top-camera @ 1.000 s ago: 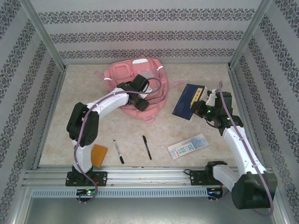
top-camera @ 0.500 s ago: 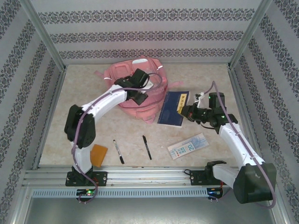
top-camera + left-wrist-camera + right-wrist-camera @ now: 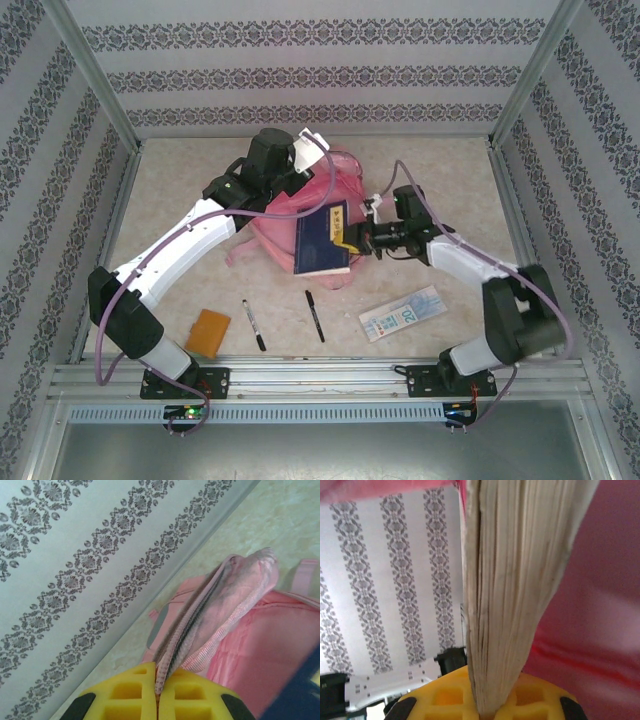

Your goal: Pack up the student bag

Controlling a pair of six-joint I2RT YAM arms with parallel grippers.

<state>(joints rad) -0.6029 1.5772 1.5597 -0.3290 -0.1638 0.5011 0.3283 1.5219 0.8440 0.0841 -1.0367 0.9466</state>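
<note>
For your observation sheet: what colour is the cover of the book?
Dark blue; the book shows best in the top external view.

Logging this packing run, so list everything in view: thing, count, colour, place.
student bag: one, pink, far centre of the table
book: one, dark blue, held at the bag's near side
pens: two, black, lying apart on the near table, the second to the right
flat pad: one, orange, near left
printed slip: one, white and blue, near right
left gripper: yellow pads, shut on the bag's zipped edge
right gripper: yellow pads, shut on the book
</note>
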